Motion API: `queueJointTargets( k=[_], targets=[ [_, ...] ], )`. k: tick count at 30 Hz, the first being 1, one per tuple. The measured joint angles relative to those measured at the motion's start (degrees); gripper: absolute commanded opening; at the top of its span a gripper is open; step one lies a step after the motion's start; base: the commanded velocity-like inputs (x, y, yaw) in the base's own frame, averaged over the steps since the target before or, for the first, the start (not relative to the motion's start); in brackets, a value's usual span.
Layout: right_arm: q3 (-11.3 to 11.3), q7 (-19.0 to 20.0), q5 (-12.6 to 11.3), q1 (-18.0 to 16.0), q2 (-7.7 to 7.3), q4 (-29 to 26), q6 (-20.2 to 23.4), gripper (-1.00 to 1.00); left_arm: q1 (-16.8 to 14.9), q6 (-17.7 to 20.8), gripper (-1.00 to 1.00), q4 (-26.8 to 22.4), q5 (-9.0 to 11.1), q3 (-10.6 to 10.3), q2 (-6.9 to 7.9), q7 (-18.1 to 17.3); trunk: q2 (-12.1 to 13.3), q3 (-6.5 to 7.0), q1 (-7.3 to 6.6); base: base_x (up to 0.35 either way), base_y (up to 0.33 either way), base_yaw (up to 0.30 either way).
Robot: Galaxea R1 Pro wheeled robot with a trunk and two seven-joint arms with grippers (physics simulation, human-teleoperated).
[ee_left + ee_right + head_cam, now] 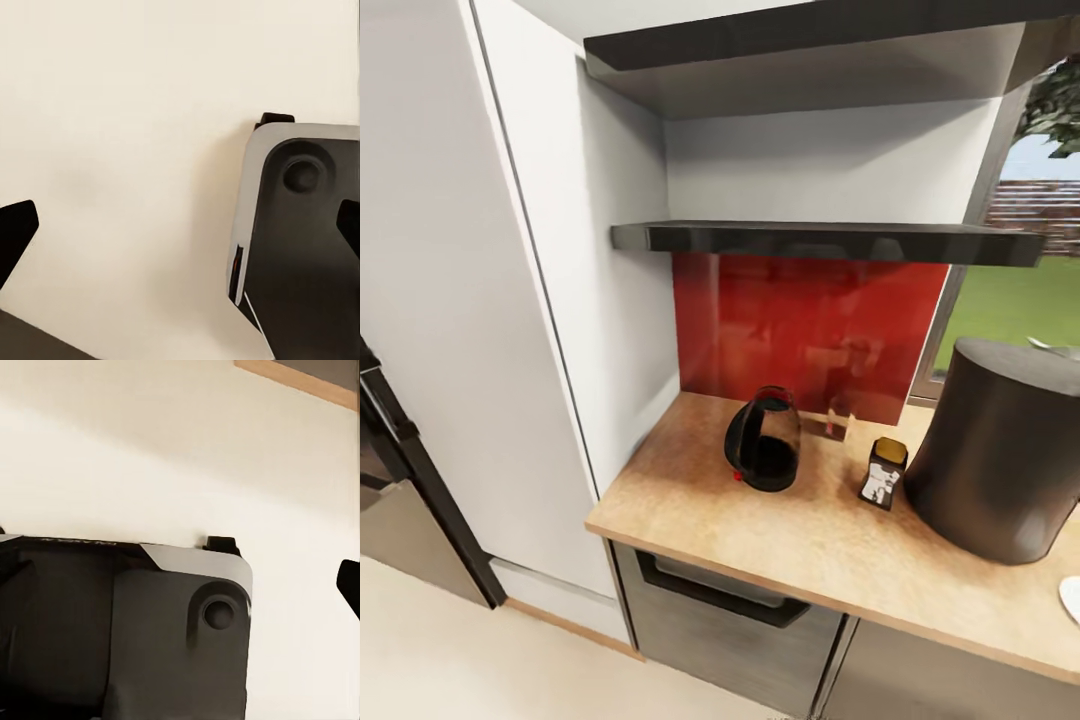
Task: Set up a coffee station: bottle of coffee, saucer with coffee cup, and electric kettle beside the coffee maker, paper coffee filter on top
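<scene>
The left fingers (19, 225) stand wide apart over pale floor (135, 112), holding nothing; whether the right fingers (349, 581) are apart I cannot tell. On the surface (760, 540) the coffee bottle (884, 473) stands upright just left of the coffee maker (1000, 450). Left of the bottle, the kettle (764, 440) stands upright. Farther back, dark shelves (830, 240) cross the wall.

Lighting: bright, even, daylight from the window (1015, 300) at the right of the head view. Soft shadows under both dark shelves (830, 242) and behind the kettle (764, 440). Red wall panel (805, 335) carries blurred glossy reflections. Render slightly soft; straight edges bow near the frame borders. Wrist views: pale floor (135, 112), diffuse shadows, no glare.
</scene>
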Motion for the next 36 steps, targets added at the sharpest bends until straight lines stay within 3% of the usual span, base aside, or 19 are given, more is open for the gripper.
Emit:
queueJointTargets(
  k=[9, 29, 36],
  targets=[
    [0.0, 0.0, 0.0, 0.0, 0.00, 0.0, 0.0, 1.00, 0.0, 0.0, 1.00, 0.0, 0.0, -0.1, 0.04, 0.0, 0.0, 0.00, 0.00, 0.000, 0.027, -0.300],
    [0.0, 0.0, -0.1, 0.0, 0.08, 0.0, 0.1, 1.00, 0.0, 0.0, 1.00, 0.0, -0.3, -0.2, 0.05, 0.0, 0.0, 0.00, 0.00, 0.000, 0.278, -0.300],
    [0.0, -0.1, -0.1, 0.0, 0.09, 0.0, 0.1, 1.00, 0.0, 0.0, 1.00, 0.0, -0.4, -0.4, 0.00, 0.0, 0.0, 0.00, 0.00, 0.000, 0.071, -0.300]
  ],
)
